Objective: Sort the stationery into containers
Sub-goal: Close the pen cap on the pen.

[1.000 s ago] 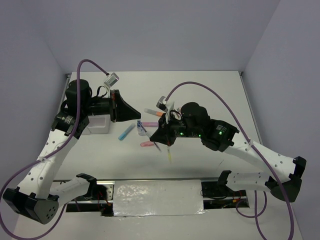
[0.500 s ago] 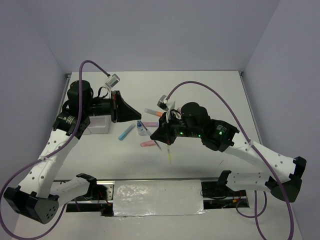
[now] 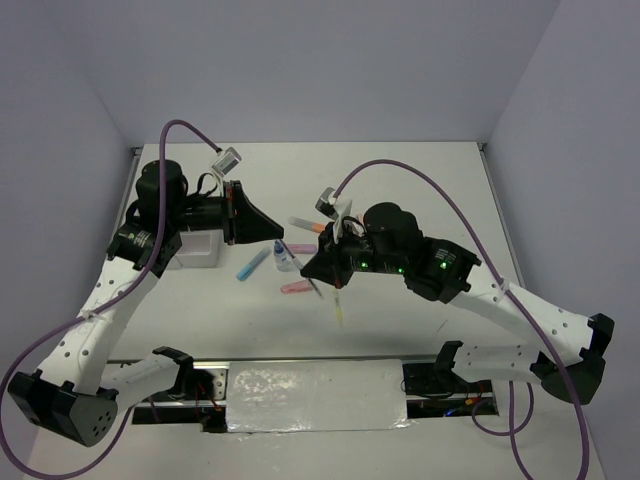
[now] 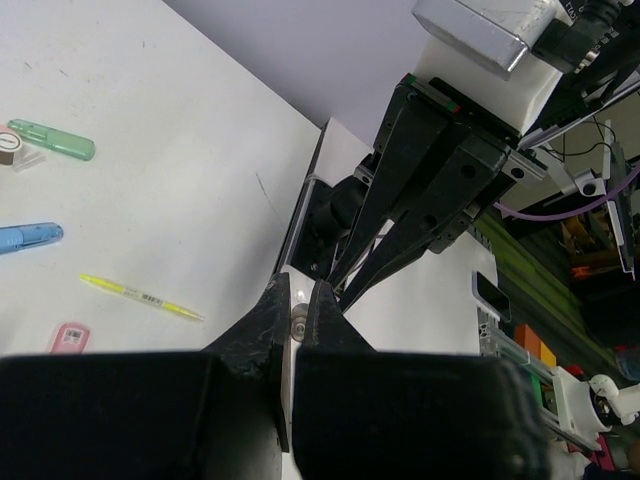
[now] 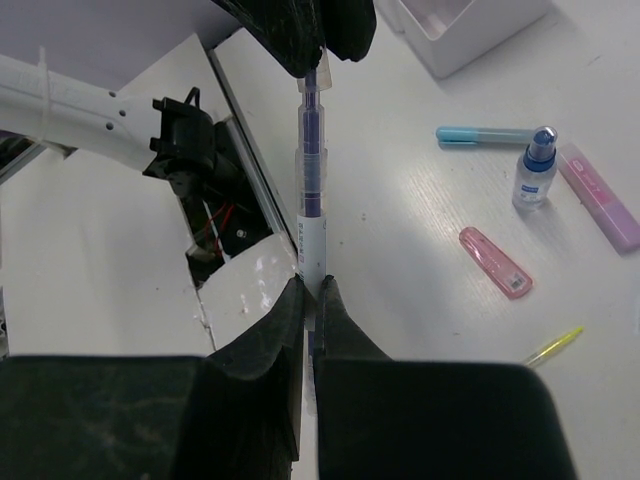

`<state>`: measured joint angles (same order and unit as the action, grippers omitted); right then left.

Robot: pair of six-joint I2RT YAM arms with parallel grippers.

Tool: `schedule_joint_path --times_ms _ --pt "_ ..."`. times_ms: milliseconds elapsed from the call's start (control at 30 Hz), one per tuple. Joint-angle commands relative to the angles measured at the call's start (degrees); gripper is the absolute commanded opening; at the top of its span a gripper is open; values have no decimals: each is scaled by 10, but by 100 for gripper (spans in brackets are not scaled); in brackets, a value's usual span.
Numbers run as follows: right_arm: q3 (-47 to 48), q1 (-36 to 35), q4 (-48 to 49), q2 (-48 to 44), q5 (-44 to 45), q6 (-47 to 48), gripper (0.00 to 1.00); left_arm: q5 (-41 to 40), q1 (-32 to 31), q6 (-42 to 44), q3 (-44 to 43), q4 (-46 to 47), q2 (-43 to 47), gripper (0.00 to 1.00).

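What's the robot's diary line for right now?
left gripper: shut on pen | right gripper: shut on pen | pen: in air between both | bottle: standing on table

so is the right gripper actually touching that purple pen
Touching. The right wrist view shows the right gripper clamped on the white middle part of the purple pen, with no gap on either side.

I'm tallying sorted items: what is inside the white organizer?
The one compartment of the organizer that the right wrist view shows has only a faint pinkish tint, nothing identifiable. From above, the left arm covers most of the other compartments.
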<state>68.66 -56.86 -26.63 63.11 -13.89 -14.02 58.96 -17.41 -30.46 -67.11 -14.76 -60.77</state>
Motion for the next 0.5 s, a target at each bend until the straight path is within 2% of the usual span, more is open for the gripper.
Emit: schedule_joint_path --times_ms 0,233,467 --pt "31 -4 18 -10 10 3 0 20 -2 -10 8 37 3 0" --pt "42 -4 41 3 25 2 0 25 -2 -15 13 43 9 0" --pt "95 -3 27 42 31 7 0 26 -3 -5 15 29 8 0"
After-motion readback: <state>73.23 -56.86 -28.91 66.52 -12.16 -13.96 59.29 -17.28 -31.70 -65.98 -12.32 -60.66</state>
